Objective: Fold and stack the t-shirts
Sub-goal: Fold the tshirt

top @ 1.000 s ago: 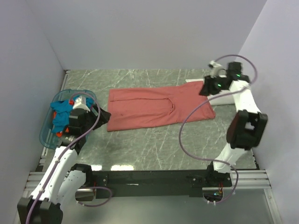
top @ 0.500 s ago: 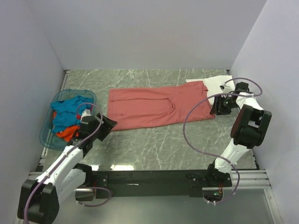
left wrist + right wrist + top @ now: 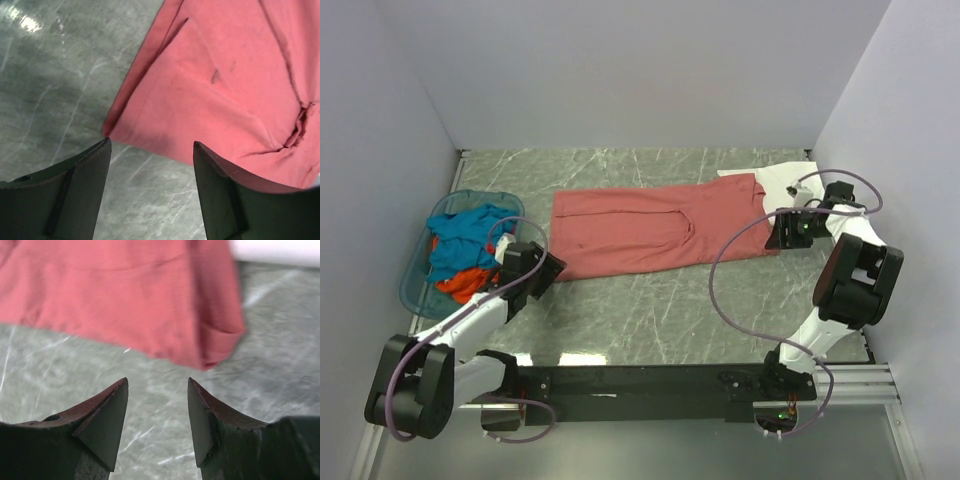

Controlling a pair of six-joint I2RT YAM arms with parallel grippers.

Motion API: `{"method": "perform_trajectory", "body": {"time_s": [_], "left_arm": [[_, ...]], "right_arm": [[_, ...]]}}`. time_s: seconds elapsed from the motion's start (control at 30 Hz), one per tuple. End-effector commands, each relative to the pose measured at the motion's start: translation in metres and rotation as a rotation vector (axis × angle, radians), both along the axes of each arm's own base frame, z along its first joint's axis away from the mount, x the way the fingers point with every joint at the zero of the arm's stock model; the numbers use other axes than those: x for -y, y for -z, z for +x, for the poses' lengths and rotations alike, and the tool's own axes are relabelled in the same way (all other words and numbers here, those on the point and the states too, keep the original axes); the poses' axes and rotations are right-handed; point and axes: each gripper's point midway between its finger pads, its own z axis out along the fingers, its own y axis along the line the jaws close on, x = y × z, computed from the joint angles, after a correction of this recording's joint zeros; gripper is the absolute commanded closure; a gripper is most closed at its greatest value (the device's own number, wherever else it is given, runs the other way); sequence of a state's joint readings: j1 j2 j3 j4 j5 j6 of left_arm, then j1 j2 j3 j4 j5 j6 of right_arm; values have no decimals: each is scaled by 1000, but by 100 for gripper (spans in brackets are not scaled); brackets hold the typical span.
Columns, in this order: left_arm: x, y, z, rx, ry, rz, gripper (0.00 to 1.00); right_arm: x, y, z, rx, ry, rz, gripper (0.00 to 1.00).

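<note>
Left gripper (image 3: 152, 145): The jaws are held well apart and nothing is gripped.
Just ahead of it: The near left corner of the dusty-red t-shirt (image 3: 225, 75) is seen slightly to the left-finger side, flat on the surface (image 3: 650, 310).
Right gripper (image 3: 157, 382): The jaws are parted and empty. The shirt's near right corner lies just ahead, a little to the right-finger side.
Long axis: The shirt is stretched from one gripper across to the other.
Nearer arm: Each end is matched to its own arm, so a two-corner pinch is judged likely.
Beyond the right gripper: A white t-shirt (image 3: 782, 178) is partly tucked under the red end.
Outward of the left gripper: Teal-blue t-shirt (image 3: 470, 235) and orange t-shirt (image 3: 465, 285) are heaped in a basket (image 3: 408, 290).
</note>
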State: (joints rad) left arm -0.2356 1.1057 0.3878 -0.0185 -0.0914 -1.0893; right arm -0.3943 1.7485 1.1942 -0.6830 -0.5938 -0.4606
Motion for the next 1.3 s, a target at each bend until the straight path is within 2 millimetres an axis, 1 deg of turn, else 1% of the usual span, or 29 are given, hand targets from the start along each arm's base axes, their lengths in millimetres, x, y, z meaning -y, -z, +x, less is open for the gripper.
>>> {"method": "perform_trajectory", "body": {"time_s": [0.0,0.1,0.2,0.23,0.27,0.3,0.33,0.37,0.43,0.47,0.5,0.53,0.57,0.6,0.63,0.67,0.7,0.73,0.77,0.8,0.83,0.87,0.9,0.93,1.0,1.03,1.17,1.23,1.27], "left_arm": [[1,-4,4,18,21,23,28],[14,-22,7,100,109,13,27],[25,-44,6,181,201,5,26],[31,-62,5,237,242,-10,26],[33,-71,4,263,262,-6,25],[33,-81,3,297,289,18,25],[33,-108,4,376,299,28,25],[28,-112,-1,379,317,79,24],[15,-158,-3,479,286,149,22],[-4,-170,-1,500,228,244,18],[-16,-173,-7,475,201,294,15],[-27,-205,-11,543,151,327,13],[-43,-215,-14,550,96,395,9],[-49,-222,-19,555,80,421,7],[-56,-243,-26,602,52,437,7],[-63,-249,-29,610,39,477,6],[-67,-254,-32,621,26,494,7],[-71,-258,-37,632,13,510,6],[-75,-258,-39,635,10,539,7],[-82,-254,-43,625,-15,563,7],[-85,-249,-45,614,-21,577,7],[-89,-245,-47,606,-26,597,7],[-93,-238,-50,594,-41,611,7],[-95,-237,-52,594,-51,614,6],[-97,-244,-56,621,-61,613,7],[-99,-250,-59,647,-76,614,6],[-106,-255,-67,668,-120,613,6],[-108,-258,-71,684,-133,609,5],[-108,-259,-72,692,-136,604,5]], "right_arm": [[-29,-29,-12,100,-169,22,42],[-58,-35,-21,132,-298,21,42],[-97,-41,-31,170,-476,-8,42],[-109,-41,-35,180,-535,-22,42],[-139,-46,-40,215,-638,-33,42],[-155,-48,-42,241,-699,-45,42],[-170,-47,-47,261,-760,-71,42],[-204,-58,-50,357,-871,-97,42],[-239,-57,-61,456,-1005,-146,41],[-277,-68,-64,602,-1108,-214,40],[-294,-69,-68,666,-1153,-253,36],[-318,-72,-60,779,-1162,-291,34],[-328,-70,-52,817,-1130,-416,32],[-362,-68,-70,864,-1199,-425,32],[-388,-62,-65,861,-1218,-455,32],[-400,-59,-60,850,-1200,-500,32],[-425,-56,-71,851,-1229,-494,32],[-450,-48,-63,838,-1217,-506,32],[-463,-44,-62,841,-1213,-522,32],[-483,-53,-63,881,-1197,-538,32],[-494,-34,-64,867,-1214,-552,32],[-503,-30,-66,874,-1219,-557,32],[-514,-35,-63,896,-1203,-564,32],[-522,-19,-67,881,-1223,-583,32],[-535,-22,-61,900,-1198,-600,32],[-538,-9,-60,882,-1206,-612,32],[-546,3,-53,867,-1199,-636,33],[-545,12,-51,865,-1197,-652,36],[-544,14,-50,867,-1190,-662,41]]}}
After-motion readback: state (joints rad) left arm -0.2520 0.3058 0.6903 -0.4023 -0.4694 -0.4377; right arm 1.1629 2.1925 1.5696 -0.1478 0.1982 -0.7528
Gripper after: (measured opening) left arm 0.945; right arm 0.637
